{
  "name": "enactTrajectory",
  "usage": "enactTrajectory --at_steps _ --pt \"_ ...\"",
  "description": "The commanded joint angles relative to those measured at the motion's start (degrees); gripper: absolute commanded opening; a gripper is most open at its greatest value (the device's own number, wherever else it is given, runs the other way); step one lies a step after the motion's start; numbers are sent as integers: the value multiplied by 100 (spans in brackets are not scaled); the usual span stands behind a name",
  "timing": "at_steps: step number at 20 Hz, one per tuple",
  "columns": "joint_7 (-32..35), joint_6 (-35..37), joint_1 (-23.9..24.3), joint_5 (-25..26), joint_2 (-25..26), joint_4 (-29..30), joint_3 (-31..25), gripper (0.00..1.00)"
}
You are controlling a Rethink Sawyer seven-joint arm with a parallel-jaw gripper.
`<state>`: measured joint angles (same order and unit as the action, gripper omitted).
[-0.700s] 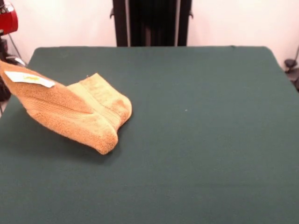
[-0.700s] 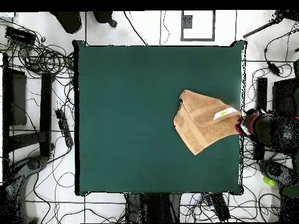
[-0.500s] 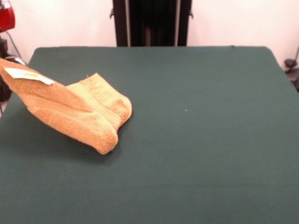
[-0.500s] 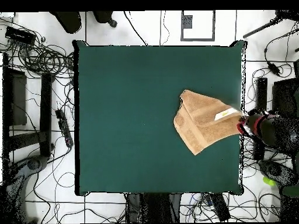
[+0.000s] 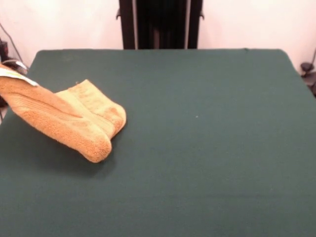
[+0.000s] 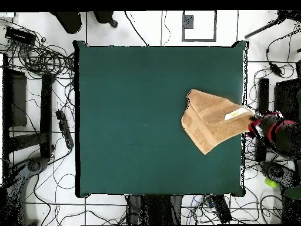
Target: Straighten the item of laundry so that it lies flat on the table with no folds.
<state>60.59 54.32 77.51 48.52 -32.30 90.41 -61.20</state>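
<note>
The item of laundry (image 5: 74, 123) is an orange-tan towel, folded over on itself at the left side of the green table (image 5: 207, 148). One corner, with a white tag (image 5: 12, 74), is held up in the air and runs out of the picture's left edge. In the overhead view the towel (image 6: 211, 120) lies at the right edge of the table (image 6: 135, 106), its tagged corner reaching past that edge. My gripper (image 6: 254, 122) is there, just off the table, shut on that corner. The front view does not show the gripper.
Cables (image 6: 41, 56), stands and boxes lie on the floor all round the table in the overhead view. A black upright (image 5: 160, 24) stands behind the table's far edge in the front view.
The gripper has drawn the towel's tagged corner further outward past the table's edge. The whole towel has slid that way, and the red arm part has left the front view.
</note>
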Motion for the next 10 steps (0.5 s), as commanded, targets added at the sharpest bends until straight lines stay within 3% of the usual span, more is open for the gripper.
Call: enactTrajectory --at_steps 1,6,10 --pt "1836 -692 -727 -40 -806 754 704 0" --pt "4113 -1041 -1967 528 -2320 1178 1890 0" --pt "6182 -893 -3433 1491 -2750 1142 3139 0"
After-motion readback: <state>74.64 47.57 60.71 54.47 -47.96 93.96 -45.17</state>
